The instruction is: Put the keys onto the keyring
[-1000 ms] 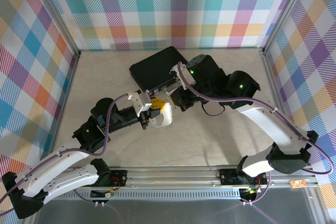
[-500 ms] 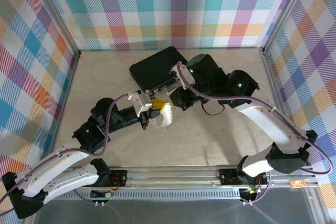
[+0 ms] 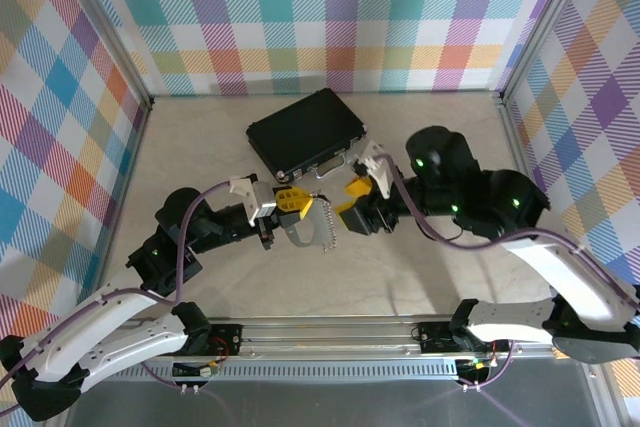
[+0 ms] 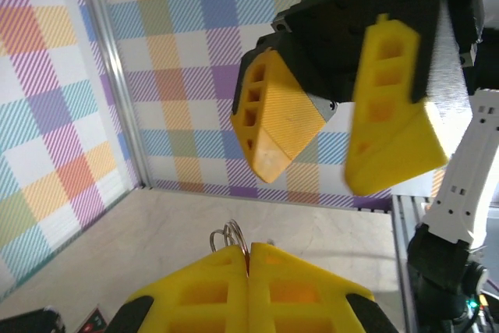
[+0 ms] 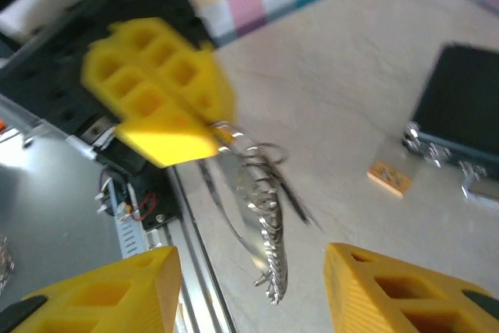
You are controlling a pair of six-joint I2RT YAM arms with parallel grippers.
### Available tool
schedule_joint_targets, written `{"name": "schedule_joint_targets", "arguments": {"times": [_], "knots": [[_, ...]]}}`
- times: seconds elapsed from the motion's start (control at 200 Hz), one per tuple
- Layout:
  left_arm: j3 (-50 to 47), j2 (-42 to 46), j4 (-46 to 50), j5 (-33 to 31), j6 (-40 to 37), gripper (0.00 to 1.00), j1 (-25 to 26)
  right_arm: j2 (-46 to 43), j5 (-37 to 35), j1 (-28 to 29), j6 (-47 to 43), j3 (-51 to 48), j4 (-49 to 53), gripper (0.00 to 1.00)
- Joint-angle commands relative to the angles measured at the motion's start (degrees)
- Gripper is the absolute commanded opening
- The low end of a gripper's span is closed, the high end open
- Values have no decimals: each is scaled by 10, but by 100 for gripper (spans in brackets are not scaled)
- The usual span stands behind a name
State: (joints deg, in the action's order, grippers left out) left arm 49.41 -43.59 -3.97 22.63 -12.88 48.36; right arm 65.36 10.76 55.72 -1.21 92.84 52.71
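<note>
Silvery-beige and flat, the oval metal keyring (image 3: 308, 228) hangs just below the pinching left hand (image 3: 289, 201) in the top view. The right hand (image 3: 351, 204) is just beside it, spread and empty, so threading looks under way, though the slim silver keys are too small to judge on or off. From the left wrist, the left hand (image 4: 248, 263) is pressed together on thin wire loops (image 4: 231, 234), the spread right hand (image 4: 335, 134) facing it. From the right wrist, the keyring (image 5: 263, 216) dangles from the left hand (image 5: 199, 126), ahead of the parted right hand (image 5: 249, 290), with a dark slim piece (image 5: 295, 200), perhaps a key, alongside.
</note>
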Motion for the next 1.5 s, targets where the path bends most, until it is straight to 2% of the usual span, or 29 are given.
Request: {"name": "schedule_joint_targets", "arguments": {"times": [0.0,0.265,0.435,0.73,1.185,1.29,1.495], "knots": [[37,14,2,62,9,0,8,-30,88,7,-87,-38,-109,49],[72,12,43,139,19,0,8,-51,181,9,-184,-69,-168,49],[91,7,78,164,12,0,8,-36,190,10,-206,-62,-176,48],[94,9,96,171,8,0,8,-2,194,10,-184,-45,-180,41],[92,12,102,160,2,0,8,10,202,17,-185,-41,-156,17],[92,12,102,159,4,0,9,9,202,18,-187,-41,-151,19],[94,12,100,159,6,0,8,11,209,19,-183,-39,-138,30]]}}
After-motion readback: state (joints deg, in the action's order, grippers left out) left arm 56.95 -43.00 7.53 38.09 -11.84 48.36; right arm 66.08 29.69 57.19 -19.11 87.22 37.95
